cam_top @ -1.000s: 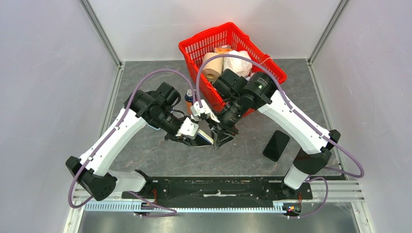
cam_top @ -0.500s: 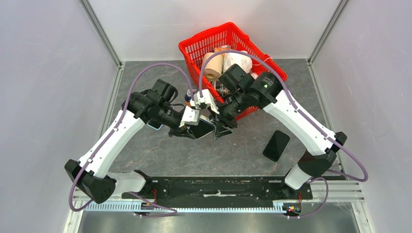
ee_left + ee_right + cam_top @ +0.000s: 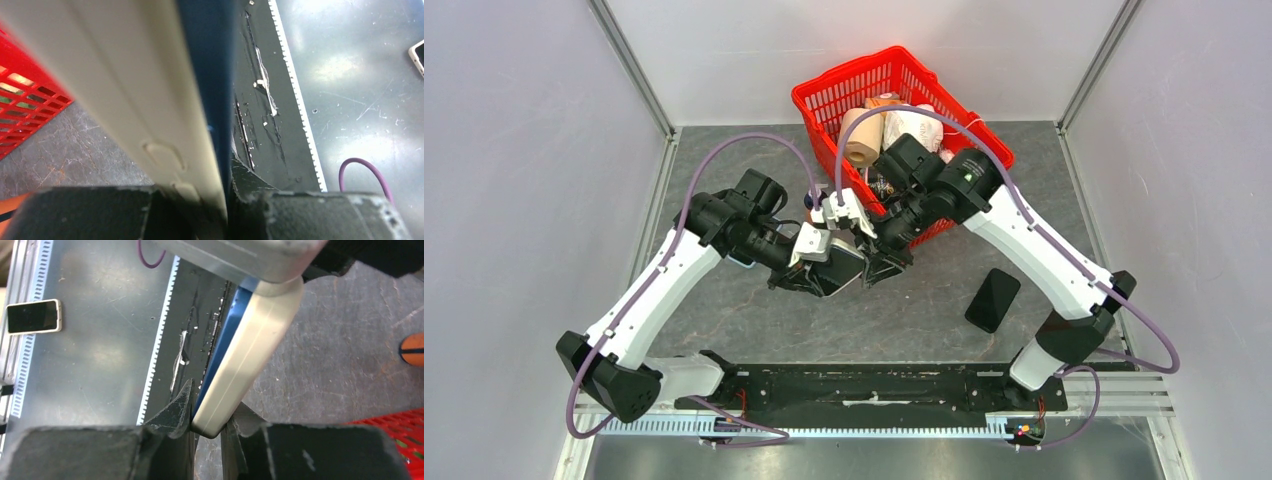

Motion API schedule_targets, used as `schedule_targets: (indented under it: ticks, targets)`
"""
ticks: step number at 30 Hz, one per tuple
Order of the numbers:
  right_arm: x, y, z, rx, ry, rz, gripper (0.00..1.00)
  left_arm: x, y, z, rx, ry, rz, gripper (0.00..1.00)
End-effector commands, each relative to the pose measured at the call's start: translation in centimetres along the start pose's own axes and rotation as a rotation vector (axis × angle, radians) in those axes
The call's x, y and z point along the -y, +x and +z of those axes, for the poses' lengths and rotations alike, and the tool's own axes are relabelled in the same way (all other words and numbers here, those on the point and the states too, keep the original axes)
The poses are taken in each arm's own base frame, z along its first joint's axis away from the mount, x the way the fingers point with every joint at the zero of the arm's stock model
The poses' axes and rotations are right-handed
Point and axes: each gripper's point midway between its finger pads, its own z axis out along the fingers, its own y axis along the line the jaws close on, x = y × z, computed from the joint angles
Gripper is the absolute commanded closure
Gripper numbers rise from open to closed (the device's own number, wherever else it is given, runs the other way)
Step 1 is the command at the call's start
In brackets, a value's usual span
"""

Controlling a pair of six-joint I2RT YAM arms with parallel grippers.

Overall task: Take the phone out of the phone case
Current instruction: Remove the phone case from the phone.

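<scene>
- My left gripper (image 3: 816, 276) is clamped on the phone case (image 3: 252, 347), holding it in the air at the middle of the top view, above the grey table (image 3: 724, 315).
- In the left wrist view the case is a broad cream slab running from the upper left down to the bottom centre. The dark blue phone (image 3: 207, 75) lies flat against its right side, seated in it.
- At the bottom of that view my two left fingers (image 3: 90, 215) press in from either side on case and phone together, with no gap showing.
- My right gripper (image 3: 876, 268) meets the same case from the other side, just right of the left one in the top view.
- In the right wrist view a rounded corner of the case sits between my right fingertips (image 3: 177, 412) at the bottom centre. Both tips touch it, so this gripper is pinched shut on that corner.
- The phone's blue edge runs along the left side of the case there, touching the left fingertip.
- The red basket (image 3: 819, 110) stands at the upper centre of the top view, just behind both wrists, with paper rolls (image 3: 861, 135) inside.
- A second, dark phone (image 3: 992, 299) lies flat on the table to the right of centre, apart from both grippers.
- A small white-edged device (image 3: 34, 316) lies on the metal surface at the upper left of the right wrist view.
</scene>
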Motion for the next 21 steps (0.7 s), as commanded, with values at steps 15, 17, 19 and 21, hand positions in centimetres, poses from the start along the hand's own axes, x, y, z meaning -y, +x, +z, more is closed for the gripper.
schedule_targets:
  ticks: [15, 17, 19, 21]
  targets:
    - [-3.6, -1.3, 0.0, 0.060, -0.306, 0.011, 1.00, 0.8, -1.6, -0.8, -0.036, 0.062, 0.474, 0.98]
    - [-3.6, -1.3, 0.1, 0.063, -0.308, 0.006, 1.00, 0.8, -1.5, -0.8, -0.040, 0.065, 0.484, 0.98]
    - [-3.6, -1.4, 0.1, 0.067, -0.311, 0.003, 1.00, 0.8, -1.4, -0.7, -0.045, 0.068, 0.496, 0.98]
    - [-3.6, -1.5, 0.2, 0.073, -0.318, 0.002, 1.00, 0.8, -1.3, -0.7, -0.051, 0.072, 0.506, 0.98]
